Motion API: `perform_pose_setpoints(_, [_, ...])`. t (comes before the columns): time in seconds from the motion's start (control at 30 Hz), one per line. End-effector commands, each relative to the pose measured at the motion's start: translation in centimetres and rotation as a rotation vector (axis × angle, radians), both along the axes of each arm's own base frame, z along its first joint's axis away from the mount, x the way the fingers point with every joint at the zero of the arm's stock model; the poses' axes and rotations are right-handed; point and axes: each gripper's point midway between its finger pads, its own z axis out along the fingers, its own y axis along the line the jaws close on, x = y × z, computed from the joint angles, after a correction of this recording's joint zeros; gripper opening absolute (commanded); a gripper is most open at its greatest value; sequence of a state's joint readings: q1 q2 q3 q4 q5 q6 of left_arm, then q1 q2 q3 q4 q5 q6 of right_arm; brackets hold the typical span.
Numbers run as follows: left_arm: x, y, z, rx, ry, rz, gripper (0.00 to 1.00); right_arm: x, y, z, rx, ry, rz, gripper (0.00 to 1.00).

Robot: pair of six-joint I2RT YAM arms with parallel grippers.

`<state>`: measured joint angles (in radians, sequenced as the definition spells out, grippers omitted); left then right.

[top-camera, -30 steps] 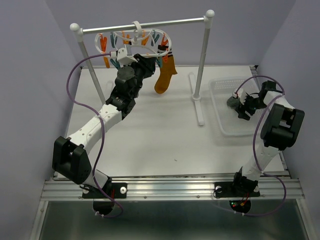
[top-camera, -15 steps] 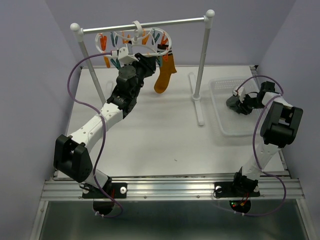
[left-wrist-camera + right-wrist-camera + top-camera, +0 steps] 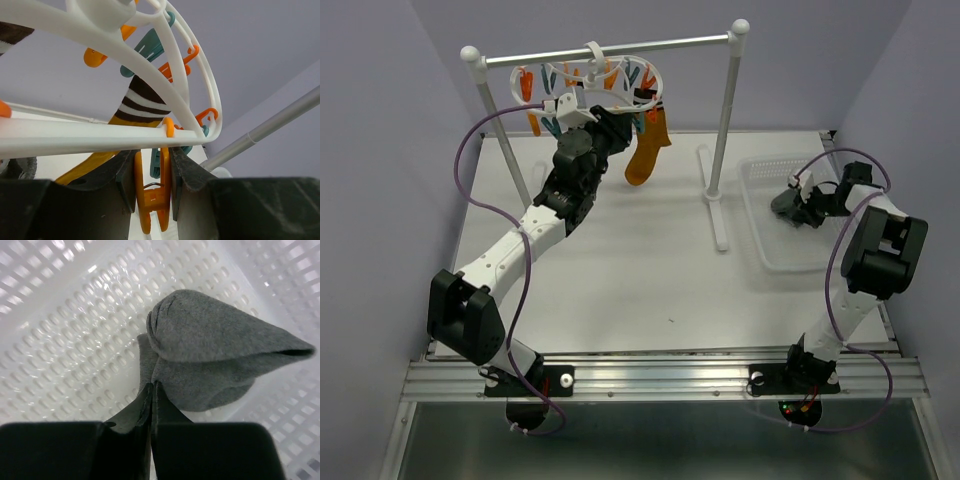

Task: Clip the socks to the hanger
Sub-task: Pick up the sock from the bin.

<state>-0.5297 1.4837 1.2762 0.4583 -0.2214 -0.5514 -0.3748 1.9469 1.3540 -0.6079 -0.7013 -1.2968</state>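
Pale lilac walls are boxing in a white worktop (image 3: 620,270), and on it the right claw (image 3: 152,390) is reaching down into a clear basket (image 3: 60,315) at the worktop's right edge. Its fingers are pressing tight together right at the lower edge of a grey sock (image 3: 215,345); whether any fabric is caught between them is not showing. That sock is lying bunched and folded on the basket floor. Being light, limp and stretchy, it is likely going to sag and slip from a shallow nip, so a fuller bite of the cuff or a doubled fold is looking like the safer hold. Near the middle, toward the back, the left claw (image 3: 151,160) is squeezing an orange clip (image 3: 150,205) between its fingers, just under the white hanger (image 3: 100,132), which is hanging from a metal rail (image 3: 620,47) along the worktop's far edge. A mustard sock (image 3: 142,105) with dark cuff stripes is dangling from the hanger just beyond, apparently clipped by its cuff.
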Motion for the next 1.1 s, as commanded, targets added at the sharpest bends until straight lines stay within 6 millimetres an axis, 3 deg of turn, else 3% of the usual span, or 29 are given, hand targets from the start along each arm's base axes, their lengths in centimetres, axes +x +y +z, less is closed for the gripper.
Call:
perform_pose_setpoints(0.0, [-0.3, -0.4, -0.7, 0.030, 0.042, -0.006, 0.00, -0.2, 1.6, 7.2, 0.096, -0.076, -0.047, 0.01])
perform_pose_setpoints(0.1, [-0.5, -0.7, -0.8, 0.026, 0.045, -0.026, 0.00, -0.8, 2.9, 11.1, 0.159, -0.098, -0.038, 0.01])
perform_pose_setpoints(0.23, [-0.8, -0.7, -0.2, 0.032, 0.037, -0.041, 0.00, -3.2, 5.8, 15.6, 0.274, -0.126, 0.033, 0.01])
perform_pose_setpoints(0.3, [-1.0, -0.7, 0.0, 0.033, 0.033, -0.045, 0.00, -4.0, 6.8, 17.1, 0.317, -0.137, 0.052, 0.01])
perform_pose_setpoints(0.63, [-1.9, -0.7, 1.1, 0.014, 0.018, -0.069, 0.00, -5.5, 12.3, 29.2, 0.704, -0.234, 0.185, 0.01])
perform_pose_setpoints(0.8, [-2.2, -1.0, 1.5, -0.003, 0.014, -0.088, 0.00, -4.6, 17.9, 31.2, 0.771, -0.114, 0.112, 0.01])
perform_pose_setpoints(0.87, [-2.4, -1.1, 1.9, -0.006, 0.003, -0.100, 0.00, -4.4, 21.1, 32.4, 0.834, -0.149, 0.160, 0.01])
perform_pose_setpoints(0.9, [-2.5, -1.0, 2.1, -0.007, -0.002, -0.100, 0.00, -4.9, 22.0, 33.3, 0.929, -0.064, 0.119, 0.01])
perform_pose_setpoints(0.93, [-2.6, -1.0, 2.3, -0.009, -0.005, -0.100, 0.00, -4.9, 22.6, 34.7, 0.950, -0.120, 0.161, 0.01])
perform_pose_setpoints(1.03, [-2.9, -0.8, 2.7, -0.015, -0.014, -0.103, 0.00, -5.1, 25.1, 35.7, 1.048, -0.111, 0.123, 0.01])
perform_pose_setpoints(1.07, [-3.0, -0.8, 2.7, -0.015, -0.016, -0.106, 0.00, -5.2, 25.0, 36.2, 1.071, -0.133, 0.111, 0.01])
